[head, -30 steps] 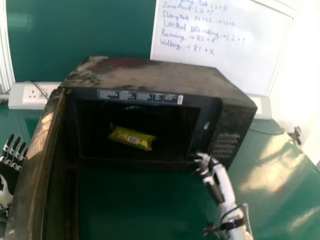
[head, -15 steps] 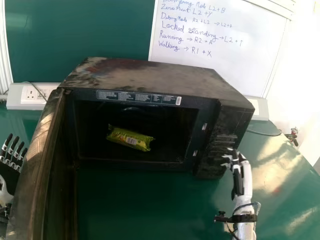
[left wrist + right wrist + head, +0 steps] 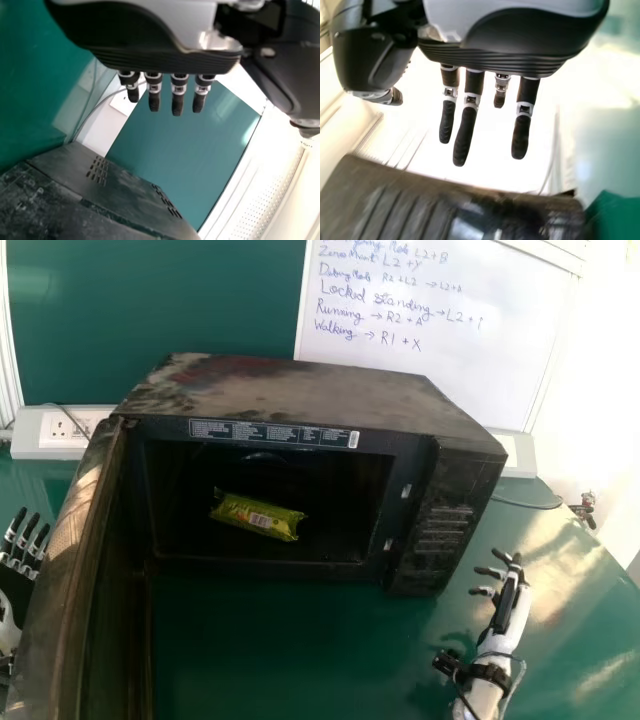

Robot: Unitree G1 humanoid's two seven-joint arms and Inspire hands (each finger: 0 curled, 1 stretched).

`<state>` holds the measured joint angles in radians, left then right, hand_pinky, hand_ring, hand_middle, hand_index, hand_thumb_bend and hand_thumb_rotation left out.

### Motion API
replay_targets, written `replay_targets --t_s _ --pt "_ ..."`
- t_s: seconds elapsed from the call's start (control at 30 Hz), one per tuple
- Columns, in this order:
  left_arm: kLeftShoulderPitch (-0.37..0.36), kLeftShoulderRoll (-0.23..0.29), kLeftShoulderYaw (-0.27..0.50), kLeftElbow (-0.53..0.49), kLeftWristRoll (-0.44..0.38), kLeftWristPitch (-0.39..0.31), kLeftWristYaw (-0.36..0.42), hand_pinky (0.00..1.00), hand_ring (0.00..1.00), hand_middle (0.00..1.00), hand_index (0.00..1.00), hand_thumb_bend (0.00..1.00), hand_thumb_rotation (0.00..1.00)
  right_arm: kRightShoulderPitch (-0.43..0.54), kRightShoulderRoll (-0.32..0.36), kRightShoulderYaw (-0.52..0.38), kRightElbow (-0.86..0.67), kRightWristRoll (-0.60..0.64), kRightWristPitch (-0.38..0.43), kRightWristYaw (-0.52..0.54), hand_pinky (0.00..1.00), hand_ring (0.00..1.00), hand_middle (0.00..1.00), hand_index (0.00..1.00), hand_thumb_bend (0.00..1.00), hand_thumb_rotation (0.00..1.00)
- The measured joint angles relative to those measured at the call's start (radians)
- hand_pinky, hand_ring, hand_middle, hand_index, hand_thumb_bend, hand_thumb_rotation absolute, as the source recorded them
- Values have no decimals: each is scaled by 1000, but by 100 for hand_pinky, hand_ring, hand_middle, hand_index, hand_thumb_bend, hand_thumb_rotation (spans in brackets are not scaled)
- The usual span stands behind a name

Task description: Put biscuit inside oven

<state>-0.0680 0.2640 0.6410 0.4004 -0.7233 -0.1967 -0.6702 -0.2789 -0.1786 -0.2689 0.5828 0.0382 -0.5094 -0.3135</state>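
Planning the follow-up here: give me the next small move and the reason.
Perhaps bring the left hand to the open door and nudge it inward: the biscuit packet lies inside the oven, and the right hand, open and empty, is outside the doorway.

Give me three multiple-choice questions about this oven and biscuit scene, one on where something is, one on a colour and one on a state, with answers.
1. Where is the biscuit packet?
A. On top of the oven
B. Against the whiteboard
C. Inside the oven

2. What colour is the tabletop?
A. Red
B. Green
C. White

3. How does the oven door stand?
A. Swung wide open
B. Fully closed
C. Open just a crack

Answers:
1: C, the packet shows within the dark cavity.
2: B, green surface shows in front of the oven.
3: A, the door juts forward on the left, exposing the cavity.
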Motion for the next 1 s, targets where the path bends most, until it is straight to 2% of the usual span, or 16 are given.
replay_targets --t_s 0.3,0.5,0.57,0.6,0.7,0.8,0.9,1.0 --pt "-24 10 17 37 -71 4 -101 0 68 78 94 0 0 2 32 -5 -37 -3 83 -61 28 34 43 66 60 48" --pt "-24 16 17 32 -94 14 -157 0 61 73 86 0 0 8 40 -3 -52 -12 115 -78 28 34 44 65 59 48" --pt "-22 17 17 25 -107 21 -177 0 56 69 81 0 0 10 42 -3 -55 -13 118 -81 27 33 43 65 59 47" --pt "-21 18 17 23 -110 25 -190 0 50 65 79 0 0 10 43 -3 -56 -13 119 -82 27 33 43 65 60 47" --pt "-19 23 16 22 -118 34 -264 0 39 55 67 0 0 11 49 -3 -59 -13 123 -82 27 33 42 65 60 47" --pt "-19 31 10 26 -122 50 -328 0 33 46 54 0 0 11 50 -3 -60 -13 124 -81 27 32 42 64 61 46" --pt "-26 56 4 44 -142 116 -422 0 29 39 41 0 0 11 51 -2 -61 -13 129 -80 26 32 41 63 61 46" --pt "-32 70 0 54 -152 158 -481 0 26 35 37 0 0 11 51 -1 -61 -14 133 -79 26 31 41 64 60 45"
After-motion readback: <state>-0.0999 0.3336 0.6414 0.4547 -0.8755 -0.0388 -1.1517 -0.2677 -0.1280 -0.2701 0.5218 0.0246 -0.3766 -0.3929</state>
